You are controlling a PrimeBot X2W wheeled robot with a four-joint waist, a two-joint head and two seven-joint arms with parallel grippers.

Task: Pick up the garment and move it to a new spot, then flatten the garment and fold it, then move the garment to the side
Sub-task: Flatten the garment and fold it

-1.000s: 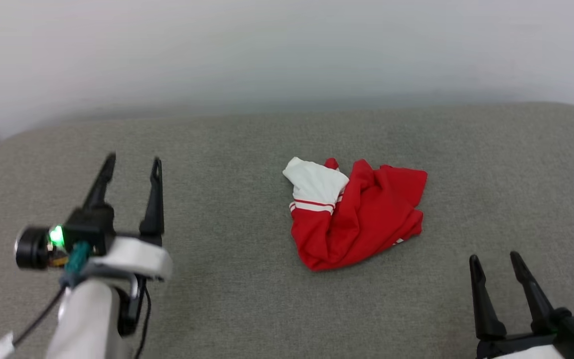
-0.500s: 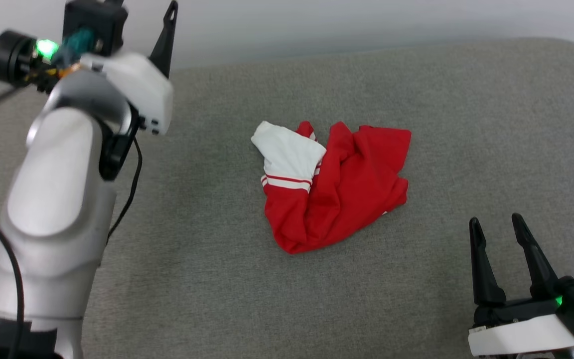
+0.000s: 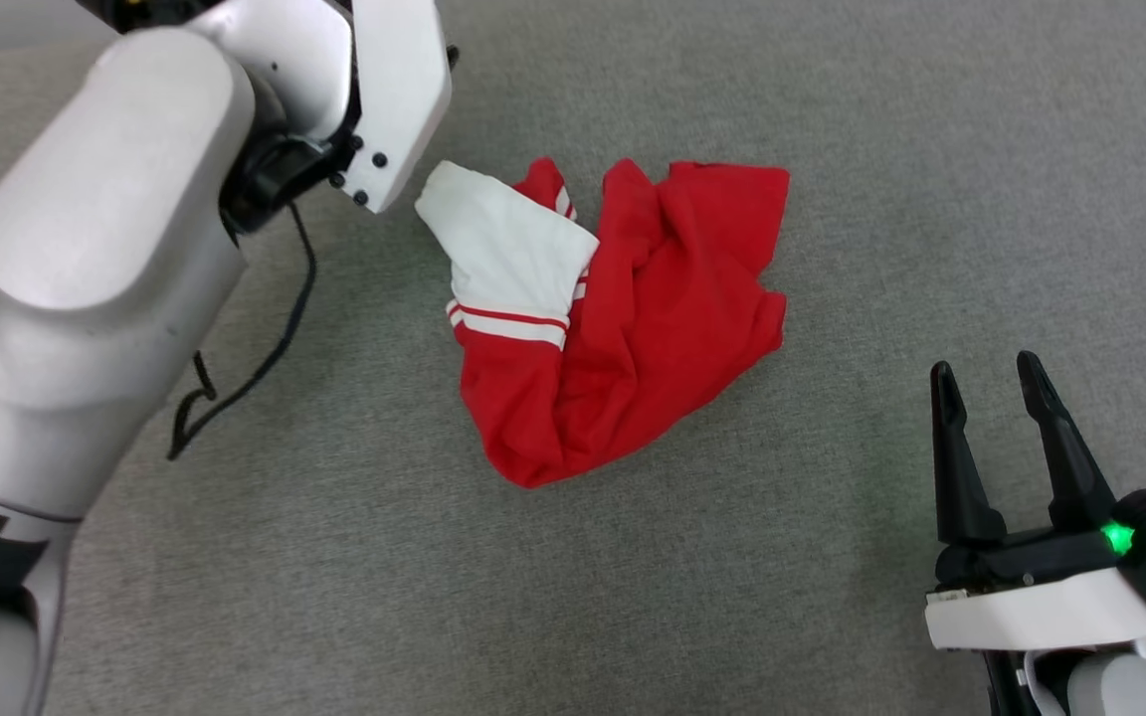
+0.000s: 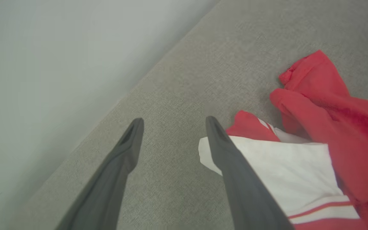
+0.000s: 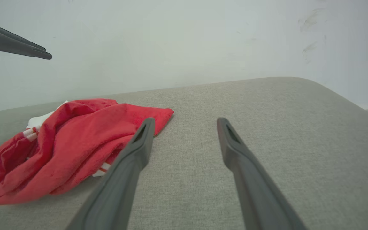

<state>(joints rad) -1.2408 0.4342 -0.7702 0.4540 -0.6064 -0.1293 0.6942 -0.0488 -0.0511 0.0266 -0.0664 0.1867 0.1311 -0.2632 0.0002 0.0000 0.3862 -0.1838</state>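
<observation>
we see a grey fabric surface point(image 3: 881, 149) spreading across the head view and ending at a pale wall point(image 5: 171, 38). our left arm point(image 3: 86, 229) reaches over its left part. the garment point(image 3: 672, 328) lies crumpled near the middle, mostly red folds. our left gripper point(image 4: 174, 123) hangs above the garment's edge, fingers spread wide and empty, one finger crossing the white sleeve point(image 4: 283, 172) in its wrist view. our right gripper point(image 3: 986, 368) sits well apart on the garment's right, fingers wide, empty. red-white trim point(image 3: 508, 323) edges the sleeve.
</observation>
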